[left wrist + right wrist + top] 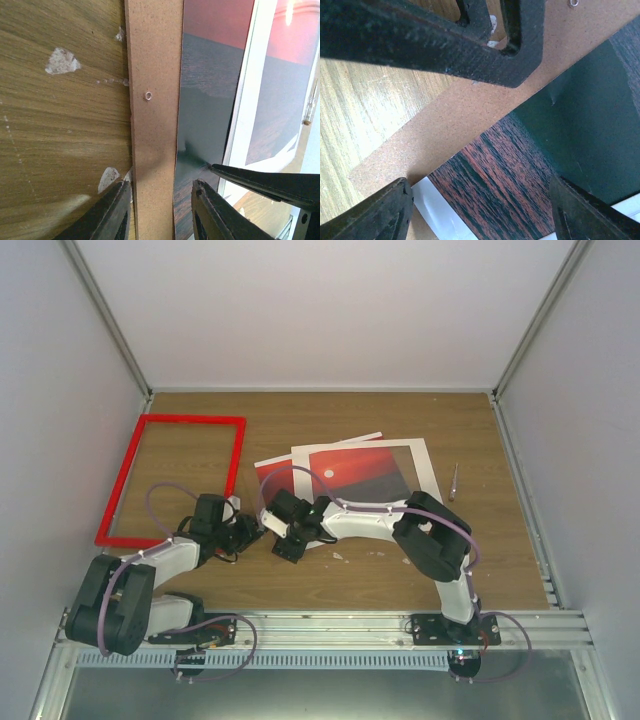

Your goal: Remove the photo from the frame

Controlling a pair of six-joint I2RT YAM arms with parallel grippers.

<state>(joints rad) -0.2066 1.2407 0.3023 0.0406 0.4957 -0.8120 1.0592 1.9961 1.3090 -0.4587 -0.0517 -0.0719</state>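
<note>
photo (350, 470): long axis 9 to 3, 1 o'clock from both hands
right hand (485, 200): nearer, spread over its corner
left hand (160, 215): spread astride the board (152, 100)

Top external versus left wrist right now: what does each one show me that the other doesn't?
Only top external: the frame, lying empty on the left, apart from the photo, and a thin stick-like item on the right. Only left wrist: the brown backing board with its small eyelet, running between the fingers of the open left gripper. Both: the photo partly under the white mat, and the wooden table.
</note>
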